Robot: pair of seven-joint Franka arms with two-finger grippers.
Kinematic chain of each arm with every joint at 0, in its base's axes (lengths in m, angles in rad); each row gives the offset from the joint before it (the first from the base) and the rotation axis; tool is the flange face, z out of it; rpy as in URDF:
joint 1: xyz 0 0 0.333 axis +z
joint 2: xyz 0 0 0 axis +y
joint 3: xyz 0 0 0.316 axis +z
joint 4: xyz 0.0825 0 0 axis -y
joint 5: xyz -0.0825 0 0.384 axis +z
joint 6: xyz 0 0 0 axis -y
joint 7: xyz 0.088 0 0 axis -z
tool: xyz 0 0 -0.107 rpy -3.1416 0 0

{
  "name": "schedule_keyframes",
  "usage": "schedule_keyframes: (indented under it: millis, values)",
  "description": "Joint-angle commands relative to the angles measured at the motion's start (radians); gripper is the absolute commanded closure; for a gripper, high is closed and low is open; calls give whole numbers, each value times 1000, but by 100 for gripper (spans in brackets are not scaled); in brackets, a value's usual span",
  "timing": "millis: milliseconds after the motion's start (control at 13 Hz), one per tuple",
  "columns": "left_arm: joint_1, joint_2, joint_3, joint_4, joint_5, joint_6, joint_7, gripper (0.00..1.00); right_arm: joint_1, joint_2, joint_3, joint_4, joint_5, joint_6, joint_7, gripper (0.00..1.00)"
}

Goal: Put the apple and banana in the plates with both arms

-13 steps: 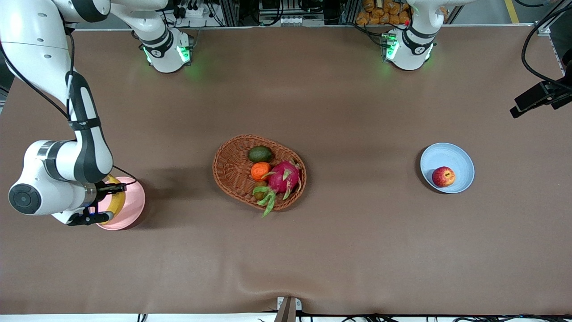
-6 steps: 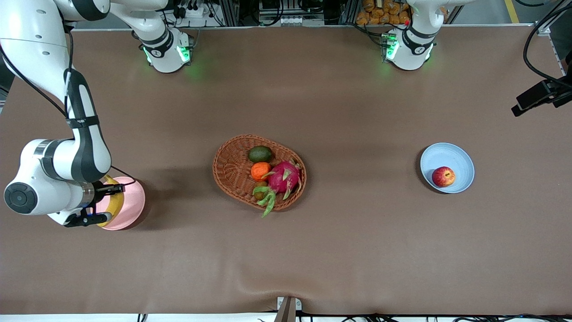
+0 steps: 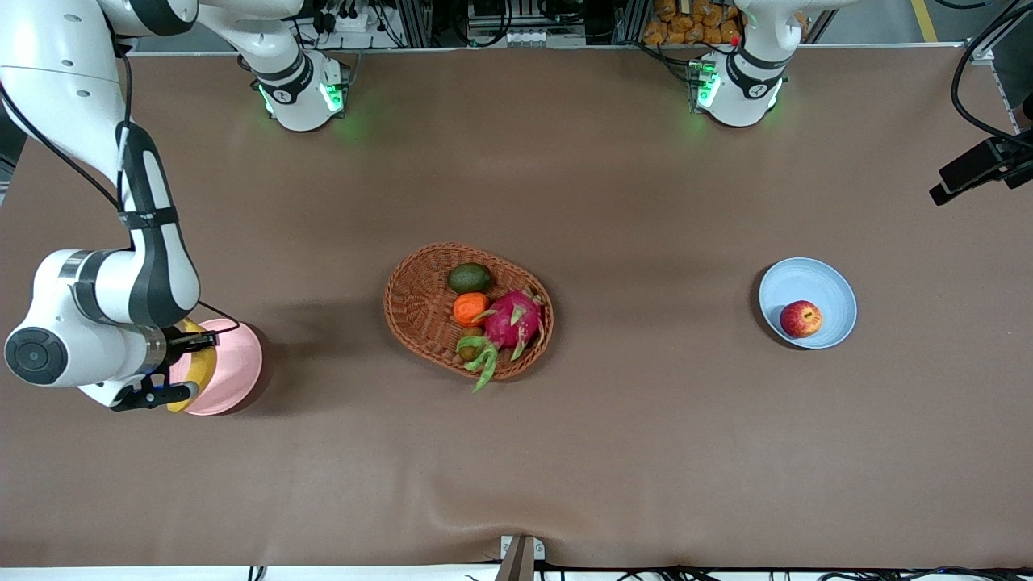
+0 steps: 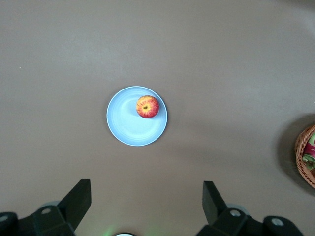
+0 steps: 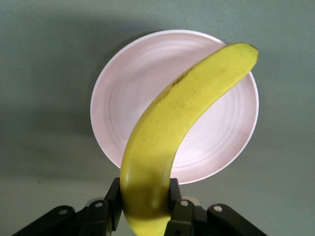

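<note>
While gripping the banana (image 5: 187, 128), the right end effector (image 5: 145, 204) overhangs the pink plate's rim (image 5: 106, 83).

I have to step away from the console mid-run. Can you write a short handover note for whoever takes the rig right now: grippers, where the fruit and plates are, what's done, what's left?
Right gripper: shut on the banana, held in the air over the pink plate at the right arm's end of the table.
Left gripper: open and empty, high above the blue plate; that arm waits.
Done: the apple lies in the blue plate.
Left: lower the banana onto the pink plate, release, pull the right arm back.
The wicker basket mid-table holds the other fruit; leave it alone.
</note>
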Motion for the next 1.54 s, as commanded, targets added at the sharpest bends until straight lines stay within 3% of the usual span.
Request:
schedule_keyframes:
  millis: [0, 231, 308, 1000, 1462]
  values:
    - [5, -18, 0, -5, -19, -14, 21, 0, -25, -3, 15, -10, -18, 7, -23, 90]
    - [5, -21, -2, -5, -20, -31, 23, 0, -27, 7, 15, -10, -15, 9, -27, 5]
    - [5, -22, -2, -5, -20, -31, 23, 0, -28, 7, 16, -10, -13, 9, -27, 0]
    - [5, -22, -3, -7, -16, -32, 21, 0, -19, -8, 19, -6, -13, -9, -19, 0]
    - [4, -22, -5, -4, -9, -32, 20, 0, -14, -188, 22, -2, 2, -60, -13, 0]
